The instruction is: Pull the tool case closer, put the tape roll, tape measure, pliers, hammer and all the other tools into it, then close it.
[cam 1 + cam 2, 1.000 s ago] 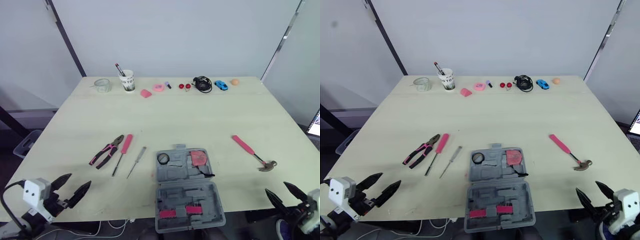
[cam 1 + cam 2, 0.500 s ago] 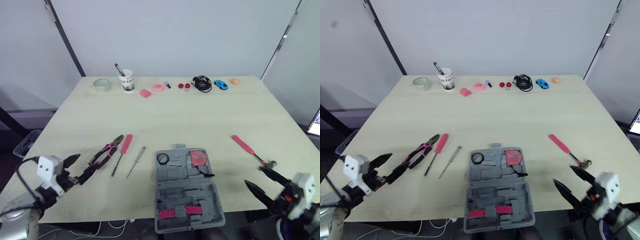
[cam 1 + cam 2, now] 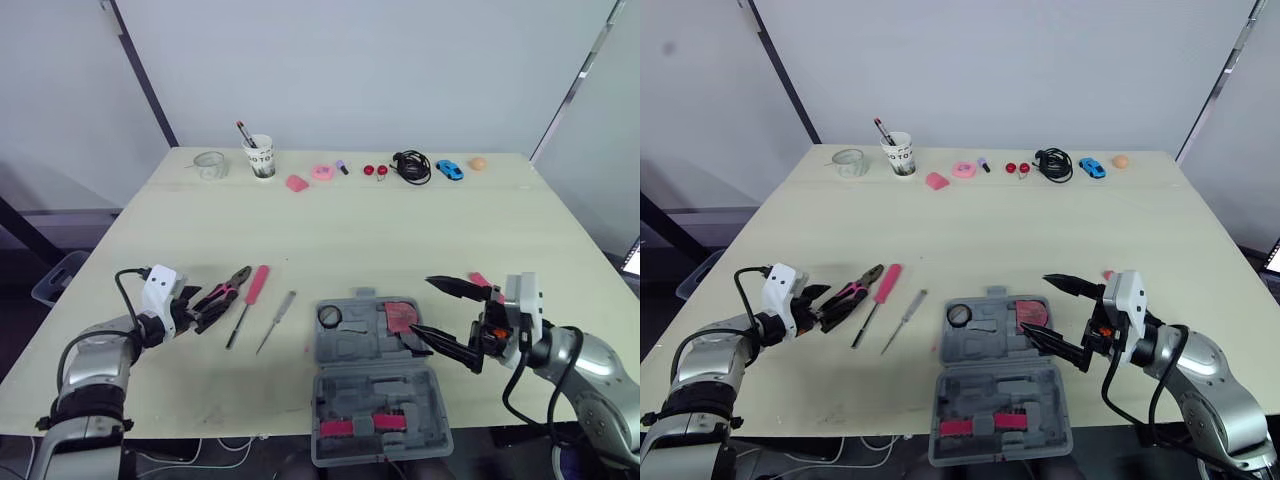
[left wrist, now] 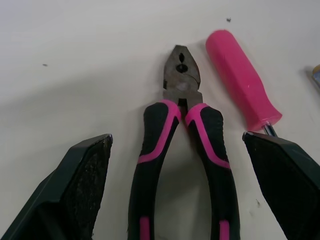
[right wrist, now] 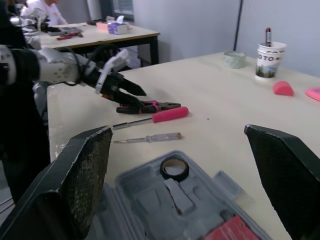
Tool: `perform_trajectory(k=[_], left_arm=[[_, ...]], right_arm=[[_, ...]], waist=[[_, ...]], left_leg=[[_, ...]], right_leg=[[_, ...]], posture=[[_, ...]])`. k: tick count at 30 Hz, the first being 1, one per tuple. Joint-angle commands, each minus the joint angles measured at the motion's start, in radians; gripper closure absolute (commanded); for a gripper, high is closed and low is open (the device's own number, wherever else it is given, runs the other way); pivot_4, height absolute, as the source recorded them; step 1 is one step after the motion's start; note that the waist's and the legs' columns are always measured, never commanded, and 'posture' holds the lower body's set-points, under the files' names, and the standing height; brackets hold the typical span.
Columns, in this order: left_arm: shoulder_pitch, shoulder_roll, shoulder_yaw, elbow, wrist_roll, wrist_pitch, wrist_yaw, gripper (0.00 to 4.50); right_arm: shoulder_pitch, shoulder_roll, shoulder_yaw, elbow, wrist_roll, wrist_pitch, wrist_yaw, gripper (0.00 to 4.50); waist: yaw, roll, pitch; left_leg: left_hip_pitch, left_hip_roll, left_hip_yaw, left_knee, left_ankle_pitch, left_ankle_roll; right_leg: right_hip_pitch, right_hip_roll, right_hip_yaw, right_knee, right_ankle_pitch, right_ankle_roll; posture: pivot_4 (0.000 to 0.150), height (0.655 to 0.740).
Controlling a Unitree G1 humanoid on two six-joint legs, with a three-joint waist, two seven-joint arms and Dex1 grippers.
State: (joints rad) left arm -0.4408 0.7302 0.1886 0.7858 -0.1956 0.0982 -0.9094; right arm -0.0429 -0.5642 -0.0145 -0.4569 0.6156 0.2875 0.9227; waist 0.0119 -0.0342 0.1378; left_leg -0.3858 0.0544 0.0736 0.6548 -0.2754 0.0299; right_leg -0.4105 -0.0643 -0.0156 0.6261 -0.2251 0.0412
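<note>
Tool case (image 3: 375,372) lies open and grey at the near edge of the table (image 3: 400,235). In its far half sit a dark tape roll (image 3: 328,317) on the left and a pink tape measure (image 3: 401,316) on the right. The near half holds pink pieces.

Right gripper (image 3: 422,306) hangs over the case's right side, above the tape measure, its black fingers spread wide and holding nothing. Just behind it, to the right of the case, a bit of the hammer's pink handle (image 3: 478,280) peeks out; the head is hidden.

Left of the case, three tools lie on the table. The small screwdriver (image 3: 275,322) is nearest the case, then the pink-handled screwdriver (image 3: 248,300), then the pliers (image 3: 222,296) furthest out, shut, with their nose pointing away. Left gripper (image 4: 177,137) is right at the pliers' handles. Its fingers are spread wide, one on each side of the pink-and-black grips and clear of them.

Well beyond the case, along the far edge, stand a clear tape roll (image 3: 209,165), a paper cup with pens (image 3: 260,158), a coiled black cable (image 3: 408,166), a blue toy car (image 3: 450,170) and an orange ball (image 3: 479,162).
</note>
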Motion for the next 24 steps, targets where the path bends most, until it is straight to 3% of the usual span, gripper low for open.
perform_trajectory(k=[1,10,13,15,17,20,24], left_arm=[[-0.047,0.016,-0.017,0.049,0.024,-0.020,-0.014,0.00],[-0.102,0.012,-0.071,0.103,0.086,-0.018,-0.010,0.00],[-0.116,0.005,-0.072,0.121,0.093,-0.018,0.010,0.70],[-0.124,-0.001,-0.082,0.136,0.106,-0.026,0.021,1.42],[-0.133,-0.009,-0.082,0.148,0.106,-0.023,0.024,1.42],[-0.150,-0.015,-0.081,0.166,0.110,-0.021,0.050,1.81],[-0.162,-0.020,-0.082,0.170,0.110,-0.029,0.042,1.81]], right_arm=[[-0.041,-0.007,0.018,-0.014,0.001,0.002,0.024,0.05],[-0.090,0.018,0.068,0.005,-0.035,-0.001,0.022,0.05],[-0.088,0.019,0.074,0.013,-0.044,-0.011,0.030,0.00],[-0.087,0.021,0.079,0.020,-0.051,-0.017,0.036,0.00],[-0.087,0.025,0.083,0.027,-0.058,-0.023,0.042,0.00],[-0.086,0.025,0.086,0.036,-0.067,-0.029,0.048,0.00],[-0.091,0.027,0.087,0.039,-0.066,-0.027,0.051,0.00]], waist=[[-0.001,0.000,0.000],[0.000,0.000,0.000],[0.001,0.000,0.000],[0.001,0.000,0.000],[0.001,0.000,0.000],[0.003,0.000,0.000],[0.001,0.000,0.000]], left_leg=[[0.000,0.000,0.000,0.000,0.000,0.000],[0.000,0.000,0.000,0.001,0.000,0.000],[0.000,0.000,0.000,0.001,0.000,0.000],[0.000,0.000,0.000,0.001,0.000,0.000],[0.000,0.000,0.000,0.001,0.000,0.000],[0.000,0.000,-0.001,0.003,0.000,0.000],[-0.001,0.000,-0.001,0.010,0.000,0.000]], right_leg=[[0.000,0.000,0.000,0.000,0.000,0.000],[0.000,0.000,0.000,0.001,0.000,0.000],[0.000,0.000,0.000,0.001,0.000,0.000],[0.000,0.000,0.000,0.001,0.000,0.000],[0.000,0.000,0.000,0.002,0.000,0.000],[0.000,0.000,0.000,0.003,0.000,0.000],[0.000,0.000,0.000,0.008,0.000,0.000]], posture=[[0.150,0.7400],[0.150,0.7400],[0.150,0.7400],[0.150,0.7400],[0.150,0.7400],[0.150,0.7400],[0.150,0.7400]])
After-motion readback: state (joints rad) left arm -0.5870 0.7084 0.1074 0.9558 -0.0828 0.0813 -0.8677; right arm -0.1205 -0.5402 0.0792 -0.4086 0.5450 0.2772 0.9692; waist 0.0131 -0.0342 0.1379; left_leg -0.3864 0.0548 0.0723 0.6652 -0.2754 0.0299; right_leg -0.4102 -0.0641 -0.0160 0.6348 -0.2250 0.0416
